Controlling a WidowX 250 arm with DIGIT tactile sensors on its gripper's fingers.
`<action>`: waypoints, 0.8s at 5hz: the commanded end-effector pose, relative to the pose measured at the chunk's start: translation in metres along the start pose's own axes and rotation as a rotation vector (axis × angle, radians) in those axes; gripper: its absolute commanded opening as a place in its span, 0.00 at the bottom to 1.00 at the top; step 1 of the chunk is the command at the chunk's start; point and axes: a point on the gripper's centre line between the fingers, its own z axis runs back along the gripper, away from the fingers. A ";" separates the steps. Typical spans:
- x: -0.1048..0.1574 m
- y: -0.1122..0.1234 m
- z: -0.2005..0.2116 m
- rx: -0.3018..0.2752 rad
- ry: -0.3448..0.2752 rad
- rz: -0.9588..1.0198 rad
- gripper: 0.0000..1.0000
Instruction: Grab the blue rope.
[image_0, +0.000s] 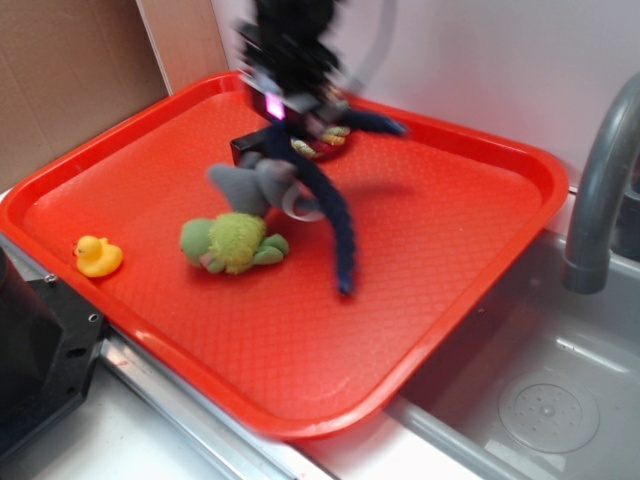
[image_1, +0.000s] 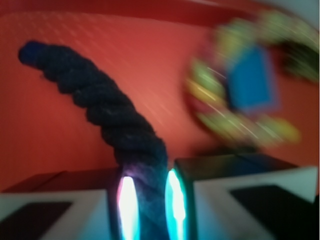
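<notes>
- Gripper (image_1: 148, 205): closed onto the blue rope (image_1: 107, 117), pinched between both pads.
- Grasp done; rope ends hang above the red tray (image_0: 480, 290), apparently lifted.

The blue rope (image_0: 335, 215) is thick, dark navy and tightly twisted, its strands showing as coarse spiral ridges in the wrist view (image_1: 107, 112). It is pinched between the two fingers of the hand (image_1: 147, 200), so it is lifted at that spot. From there one length droops toward the front of the red tray (image_0: 450, 290), and a shorter length reaches out to the right.
</notes>
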 end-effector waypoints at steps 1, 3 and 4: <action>-0.042 0.060 0.090 0.057 -0.069 0.306 0.00; -0.075 0.089 0.092 0.087 -0.127 0.468 0.00; -0.087 0.094 0.094 0.093 -0.141 0.515 0.00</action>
